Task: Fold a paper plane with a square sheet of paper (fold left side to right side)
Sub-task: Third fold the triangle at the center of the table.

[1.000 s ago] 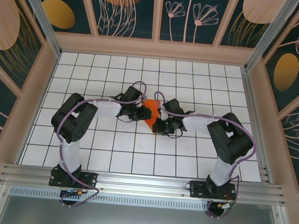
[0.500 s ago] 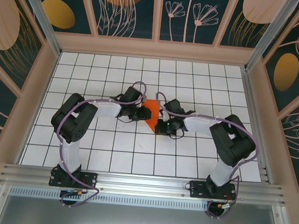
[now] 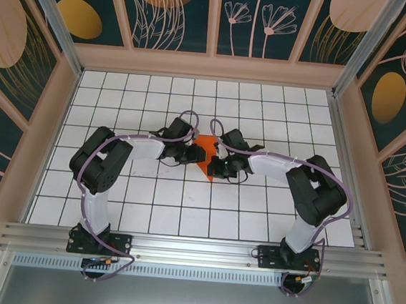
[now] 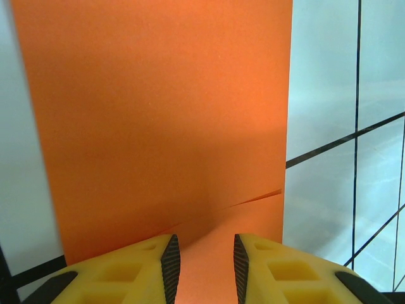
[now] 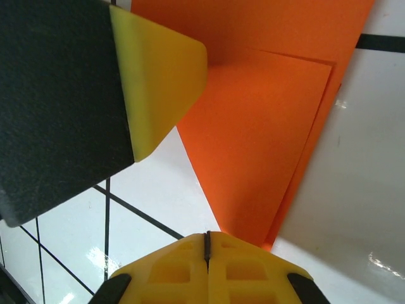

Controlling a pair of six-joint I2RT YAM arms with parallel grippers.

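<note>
So the square sheet of paper (image 3: pixel 204 152) is lying flat on the white grid table (image 3: pixel 182 222), doubled over with a top flap showing in the right wrist view. The left gripper (image 4: pixel 204 244) sits on the sheet's left part, fingers a little way apart with bare orange in the gap. Nothing's pinched as far as I can see. My guess is it's just pinning the sheet so it can't skate around. The right gripper (image 5: pixel 207 235) is closed tight, its tip right at the sheet's pointed end. Can't tell if it nips the paper there. It's probably pressing the crease down. I'd say there are plenty of folds left before it's a plane.
</note>
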